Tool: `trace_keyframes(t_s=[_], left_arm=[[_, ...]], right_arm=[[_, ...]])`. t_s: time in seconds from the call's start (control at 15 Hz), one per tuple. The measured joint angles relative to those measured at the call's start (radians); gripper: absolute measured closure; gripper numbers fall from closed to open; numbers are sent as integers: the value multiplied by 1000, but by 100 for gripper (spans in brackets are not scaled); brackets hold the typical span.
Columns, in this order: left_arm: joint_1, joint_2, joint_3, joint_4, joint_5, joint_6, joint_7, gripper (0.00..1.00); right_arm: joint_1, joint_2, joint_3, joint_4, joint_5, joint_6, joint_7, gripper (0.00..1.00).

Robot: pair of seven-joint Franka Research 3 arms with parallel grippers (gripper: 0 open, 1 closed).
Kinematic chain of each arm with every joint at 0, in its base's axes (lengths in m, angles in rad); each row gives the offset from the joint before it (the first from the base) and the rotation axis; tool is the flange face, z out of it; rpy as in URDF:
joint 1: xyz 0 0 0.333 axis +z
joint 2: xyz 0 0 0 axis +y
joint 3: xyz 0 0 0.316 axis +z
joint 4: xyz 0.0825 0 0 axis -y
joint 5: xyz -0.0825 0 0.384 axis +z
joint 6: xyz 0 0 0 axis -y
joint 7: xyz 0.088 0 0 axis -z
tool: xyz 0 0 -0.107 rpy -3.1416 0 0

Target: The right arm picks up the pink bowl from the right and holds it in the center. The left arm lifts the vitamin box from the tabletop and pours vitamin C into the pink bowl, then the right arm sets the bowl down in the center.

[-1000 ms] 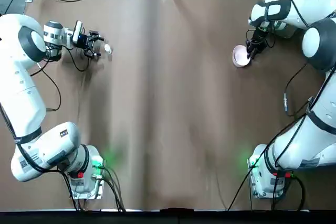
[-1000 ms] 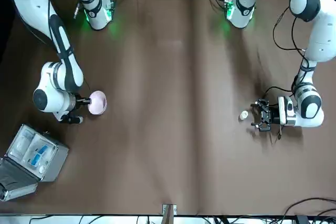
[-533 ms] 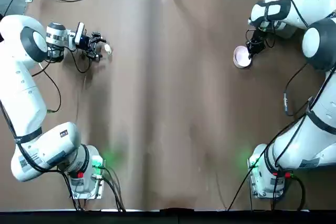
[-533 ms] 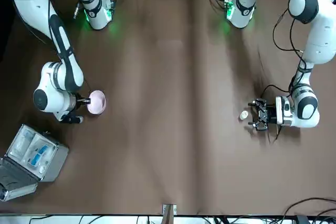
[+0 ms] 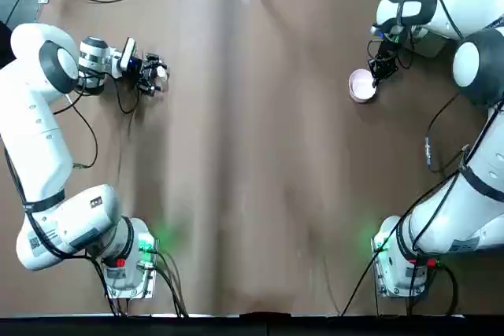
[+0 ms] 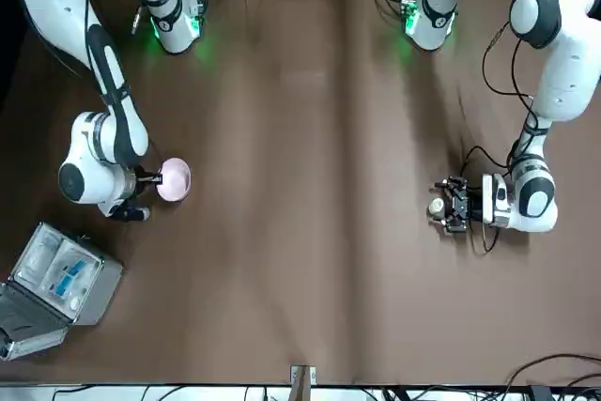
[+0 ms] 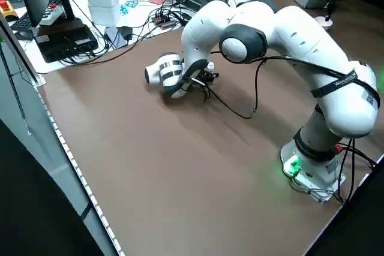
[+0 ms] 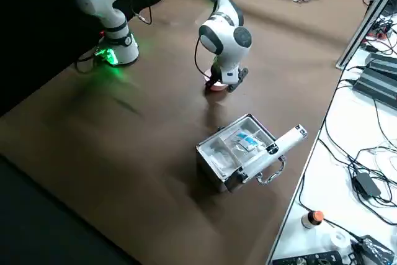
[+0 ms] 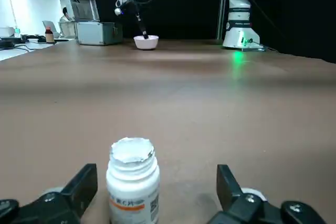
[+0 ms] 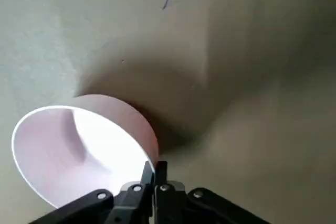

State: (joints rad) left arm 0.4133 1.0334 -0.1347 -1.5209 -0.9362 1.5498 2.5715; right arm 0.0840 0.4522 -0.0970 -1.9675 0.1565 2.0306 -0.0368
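Now, your right gripper [image 10: 154, 174] is pinched on the pink bowl [image 5: 362, 84] rim at the table's right; lift it level toward center. Left gripper [image 9: 157, 192] sits spread around the upright vitamin bottle [image 9: 132, 179], so center it btwn the fingers [image 9: 228, 184] before closing.

The tabletop [image 5: 252, 155] is a matt brown sheet, cloth-like, with faint lengthwise creases. The bowl [image 10: 79, 150] looks like smooth pink plastic with a soft sheen inside. The bottle [image 9: 133, 179] is glossy white plastic with a paper label. Both arms have glossy white shells; beside the bowl, the right hand [image 10: 155, 179] is matt black. The case [image 8: 239, 153] looks like dull grey metal.
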Motion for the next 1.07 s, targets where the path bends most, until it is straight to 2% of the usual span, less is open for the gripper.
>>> trace_keyframes(t_s=[0.33,0.6,0.73,0.87,1.0,1.07], left_arm=[[-5,3,0,4,0,0,0,1],[-2,4,0,6,0,0,0,6],[-1,4,0,7,0,0,1,22],[-1,4,0,7,0,0,1,24],[0,4,0,7,0,1,4,43],[0,4,0,7,0,1,4,44]], right_arm=[[53,-10,11,160,20,-171,241,97],[98,-23,15,295,60,-322,436,97],[132,-27,18,347,73,-371,548,97],[168,-28,21,395,114,-424,658,97],[208,-28,22,433,152,-452,751,97],[230,-28,22,448,165,-453,802,97]])
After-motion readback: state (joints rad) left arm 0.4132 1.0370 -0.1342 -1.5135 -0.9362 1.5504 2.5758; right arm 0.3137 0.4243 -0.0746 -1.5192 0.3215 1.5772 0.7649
